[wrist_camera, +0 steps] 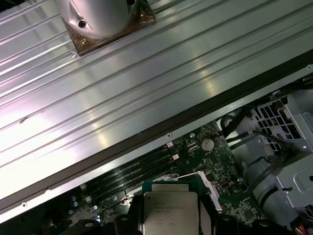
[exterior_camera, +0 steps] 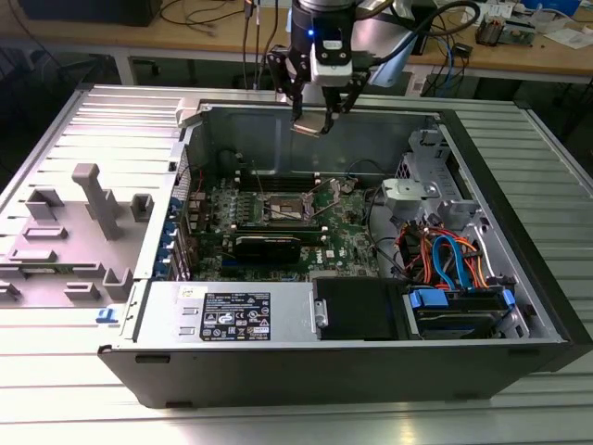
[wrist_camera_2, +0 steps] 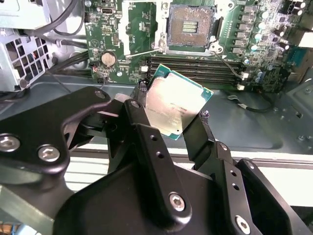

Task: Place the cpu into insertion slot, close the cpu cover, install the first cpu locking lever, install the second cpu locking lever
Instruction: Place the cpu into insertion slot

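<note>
Up over the case rim, well apart from the slot, tool clamped on the tilted cpu.

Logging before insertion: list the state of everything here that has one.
cpu: gripped, tilted, in the air above the case.
claw: shut on the cpu.
insertion slot: uncovered, empty.
cpu cover: swung open, off the slot.
computer case: side open.

The cpu has a dull silver metal top with a soft sheen. The tool is matt black, its screws shiny steel. The bench is ribbed, glossy bare metal.
</note>
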Robot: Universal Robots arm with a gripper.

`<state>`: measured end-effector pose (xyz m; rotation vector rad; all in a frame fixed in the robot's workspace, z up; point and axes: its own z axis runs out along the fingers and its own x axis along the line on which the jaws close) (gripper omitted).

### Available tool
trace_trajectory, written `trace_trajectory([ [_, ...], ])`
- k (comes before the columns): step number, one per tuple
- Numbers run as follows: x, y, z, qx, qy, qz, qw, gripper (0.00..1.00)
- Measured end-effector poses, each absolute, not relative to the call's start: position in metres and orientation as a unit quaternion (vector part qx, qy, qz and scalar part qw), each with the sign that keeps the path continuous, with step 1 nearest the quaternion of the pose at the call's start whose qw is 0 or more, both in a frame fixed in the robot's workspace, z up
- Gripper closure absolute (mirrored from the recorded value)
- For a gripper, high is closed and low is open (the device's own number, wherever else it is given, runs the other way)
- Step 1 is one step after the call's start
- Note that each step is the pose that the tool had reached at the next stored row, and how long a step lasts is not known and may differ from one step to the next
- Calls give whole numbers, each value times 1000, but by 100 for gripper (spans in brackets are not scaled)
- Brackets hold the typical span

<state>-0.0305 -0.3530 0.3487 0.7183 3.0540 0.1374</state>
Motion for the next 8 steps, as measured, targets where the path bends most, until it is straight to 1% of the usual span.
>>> trace_trajectory([
  [8,-31,-353,348,264,964,44,2,45],
])
